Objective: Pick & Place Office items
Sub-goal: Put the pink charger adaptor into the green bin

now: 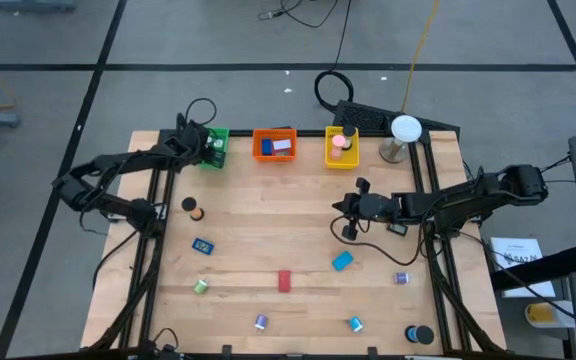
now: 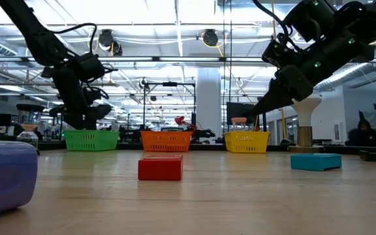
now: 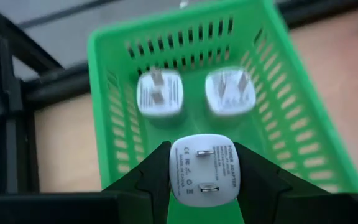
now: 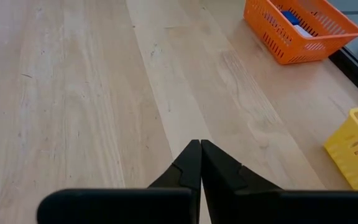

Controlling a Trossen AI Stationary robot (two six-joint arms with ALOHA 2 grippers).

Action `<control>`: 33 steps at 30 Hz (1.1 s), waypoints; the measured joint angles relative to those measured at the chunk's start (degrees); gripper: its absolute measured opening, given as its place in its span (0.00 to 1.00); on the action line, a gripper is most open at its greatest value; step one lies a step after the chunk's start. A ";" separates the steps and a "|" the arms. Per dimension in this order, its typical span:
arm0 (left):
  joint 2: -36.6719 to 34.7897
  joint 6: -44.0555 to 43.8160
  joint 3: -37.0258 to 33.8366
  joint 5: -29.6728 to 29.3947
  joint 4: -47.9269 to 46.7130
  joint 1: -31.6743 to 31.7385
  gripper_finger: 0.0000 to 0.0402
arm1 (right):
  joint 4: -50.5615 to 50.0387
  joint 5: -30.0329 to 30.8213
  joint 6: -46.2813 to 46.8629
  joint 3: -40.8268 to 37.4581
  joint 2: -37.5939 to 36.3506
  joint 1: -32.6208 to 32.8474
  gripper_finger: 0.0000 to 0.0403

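A white power adapter is pinched between the fingers of the left pincer, which is held over the green tray near the bench's far left corner. 2 more white adapters are seen lying inside that tray. The right pincer is pressed together, empty, over bare wood right of the bench's middle. Other small items, among them a red block, are scattered toward the near edge.
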 joint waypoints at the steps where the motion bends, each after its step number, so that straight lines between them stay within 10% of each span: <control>1: -0.02 -0.18 -0.06 -0.02 -0.47 0.00 0.34 | 0.00 -0.02 0.00 0.00 0.00 0.00 0.00; 33: 6.80 -5.79 -0.05 -1.73 7.24 -3.98 0.35 | -0.02 -0.11 -0.01 0.00 0.00 0.00 0.00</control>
